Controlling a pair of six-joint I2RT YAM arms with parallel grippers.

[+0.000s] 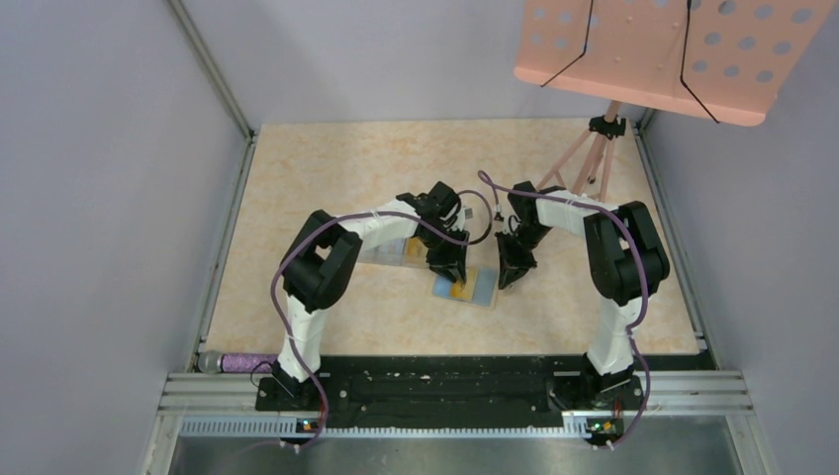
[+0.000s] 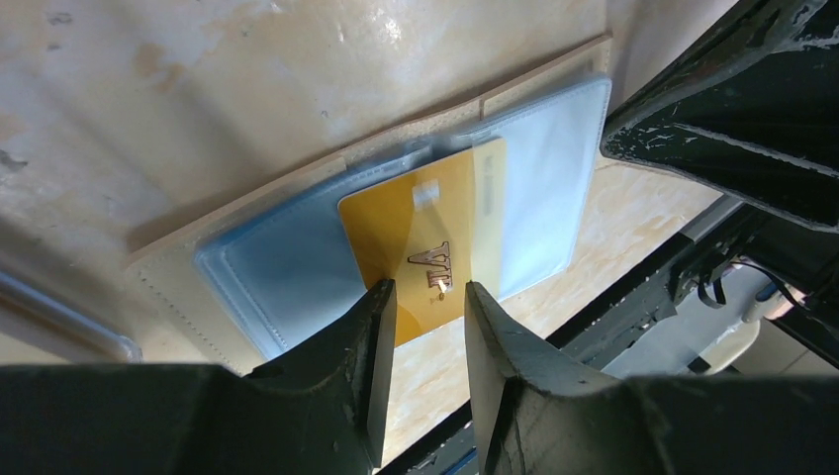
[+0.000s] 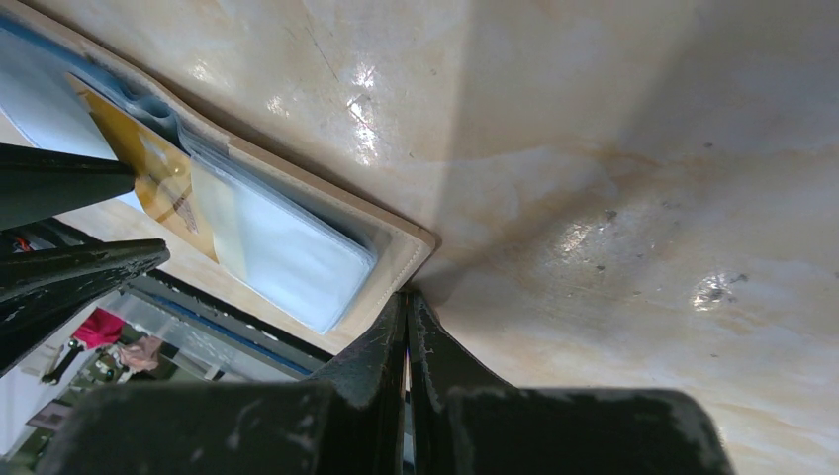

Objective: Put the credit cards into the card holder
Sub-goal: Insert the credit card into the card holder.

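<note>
Yellow card (image 2: 416,223) in card holder (image 2: 267,267) lies, seemingly loose, beneath narrowly parted left gripper (image 2: 430,290).

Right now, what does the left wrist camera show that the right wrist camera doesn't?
Only the left wrist view: the card holder's left end. Both: the left end effector open, fingertips over the flat yellow-orange credit card. Both: the right end effector at a corner of the flat tan card holder. Both: that card part-way inside the holder's blue-grey lining.
</note>
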